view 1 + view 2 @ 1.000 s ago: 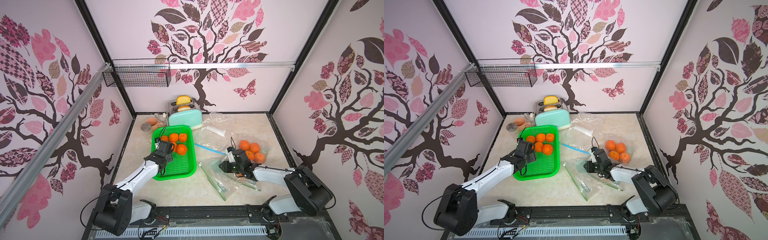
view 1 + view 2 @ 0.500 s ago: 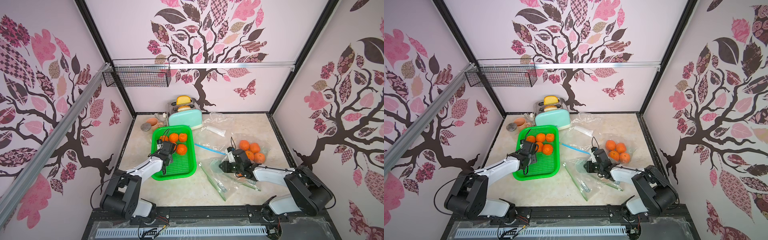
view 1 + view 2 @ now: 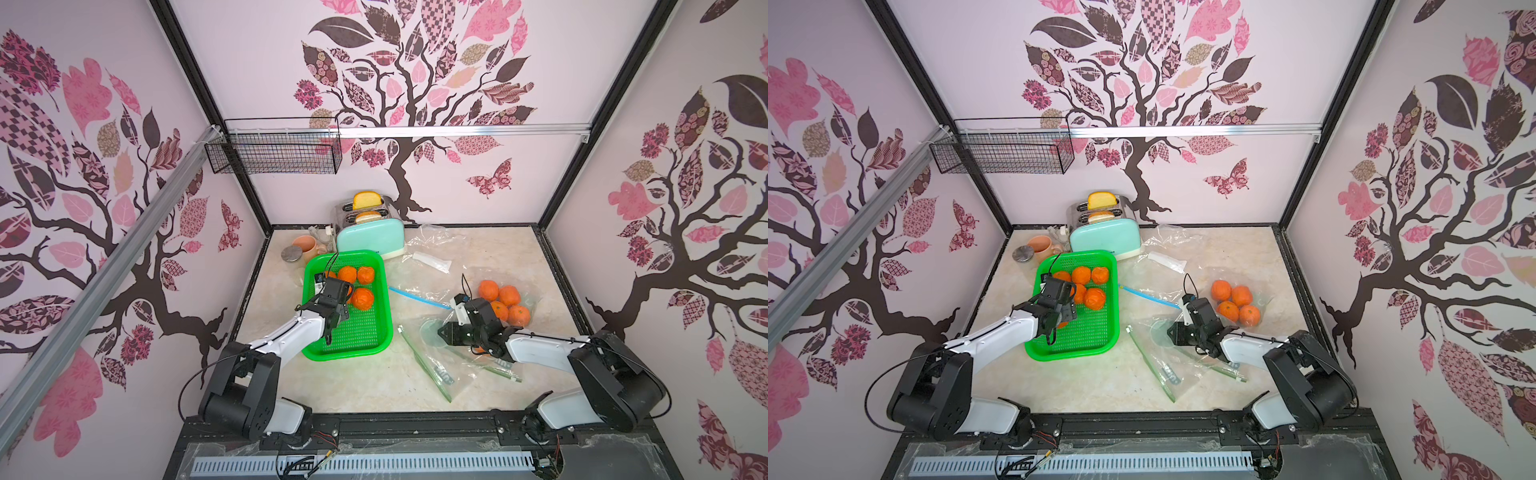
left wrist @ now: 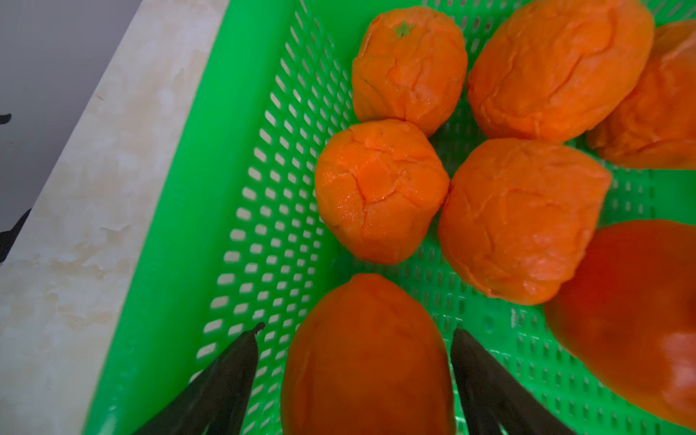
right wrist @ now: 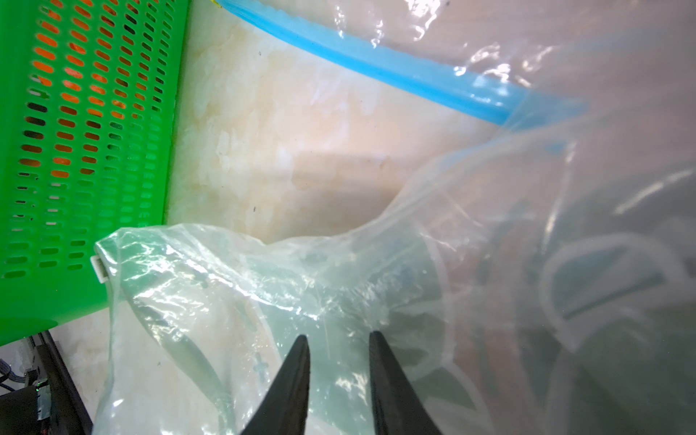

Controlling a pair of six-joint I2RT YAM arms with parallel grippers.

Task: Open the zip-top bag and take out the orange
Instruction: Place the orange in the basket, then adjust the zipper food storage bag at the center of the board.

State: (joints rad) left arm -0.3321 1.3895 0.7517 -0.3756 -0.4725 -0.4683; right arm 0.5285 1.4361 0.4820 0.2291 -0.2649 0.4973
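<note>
Left claw (image 4: pixel 357 329) spread either side of orange (image 4: pixel 367 376), which sits in green basket (image 4: pixel 180 244). Right claw (image 5: pixel 338 335) on zip-top bag (image 5: pixel 211 271); can't tell if pinching. Risk: a finger clips orange on retract and it rolls.

No readable text, labels or numbers anywhere, pale printing on the zip-top bag (image 5: pixel 226 282) too blurred to read

Three pale pink walls (image 3: pixel 257 62) are covered with brown and pink tree decals (image 3: pixel 401 166); black corner posts (image 3: pixel 607 104) are set between them; a wire basket (image 3: pixel 274 151) is hung beside an aluminium rail (image 3: pixel 457 131) on the back wall; the floor is formed by a beige marbled tabletop (image 3: pixel 490 249), evenly lit.
</note>
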